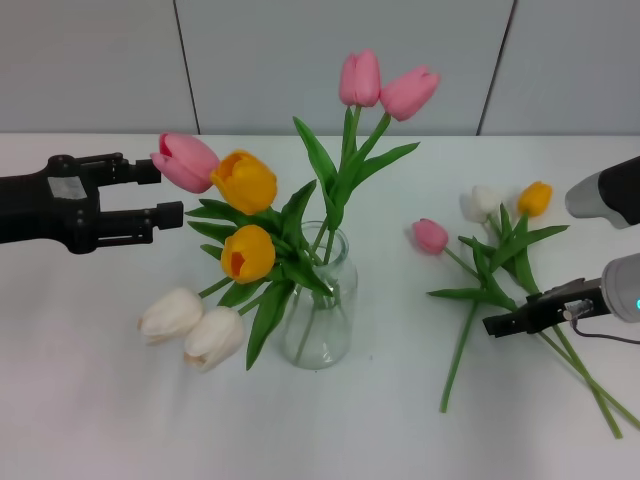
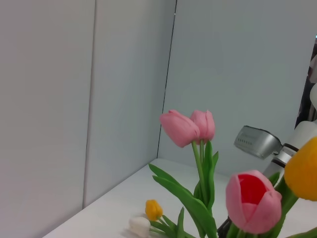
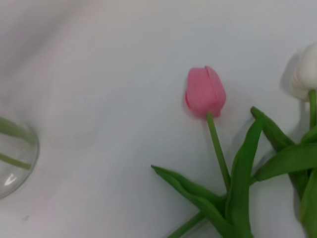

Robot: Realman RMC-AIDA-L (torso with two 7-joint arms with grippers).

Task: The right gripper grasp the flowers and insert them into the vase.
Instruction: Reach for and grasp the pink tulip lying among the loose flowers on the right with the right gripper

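The clear glass vase (image 1: 322,312) stands mid-table and holds several tulips: pink, orange and white. To its right, three loose flowers lie on the table: a pink tulip (image 1: 431,236), a white one (image 1: 482,203) and an orange one (image 1: 535,198). Their stems cross toward the front. My right gripper (image 1: 520,318) sits low over those stems, just right of the pink tulip's stem. The right wrist view shows the pink bud (image 3: 205,92) with its stem and leaves, and the vase's edge (image 3: 12,158). My left gripper (image 1: 165,192) hangs open at the left, beside a pink bud of the bouquet.
The white table (image 1: 100,420) ends at a grey panelled wall behind. Two white tulips (image 1: 192,327) droop from the vase toward the front left. A silver link of the right arm (image 1: 605,192) hangs above the loose flowers. It also shows in the left wrist view (image 2: 257,142).
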